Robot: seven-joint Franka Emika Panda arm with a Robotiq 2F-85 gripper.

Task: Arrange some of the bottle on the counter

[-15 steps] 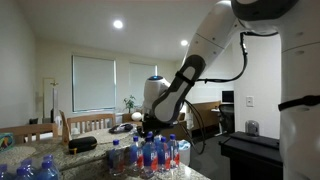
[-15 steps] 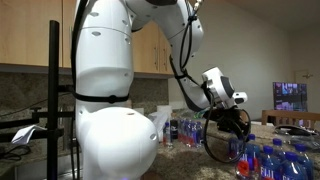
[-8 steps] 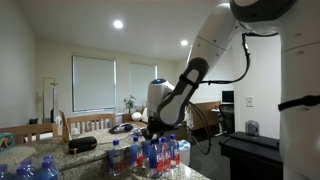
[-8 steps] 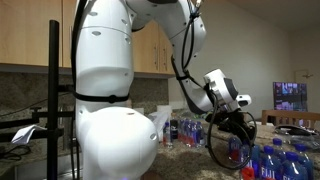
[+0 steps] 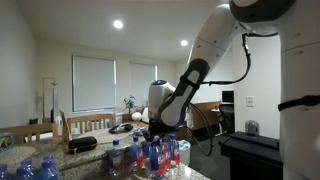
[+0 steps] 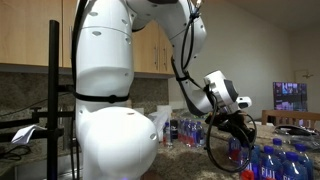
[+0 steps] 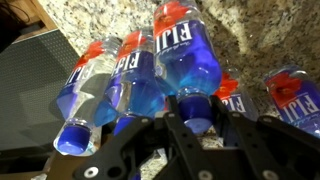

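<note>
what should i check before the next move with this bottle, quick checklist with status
1. Fingers sit on both sides of the centre bottle at its top end: ok.
2. Grip firm enough to carry it: cannot tell.
3. Centre bottle clear of the counter: cannot tell; its base is not clearly separated in any view.
4. Room around it: not ok; the neighbouring bottle is packed right beside it with no visible gap.
5. Bare counter to set it on: ok; open granite shows beyond the group in the wrist view.
</note>
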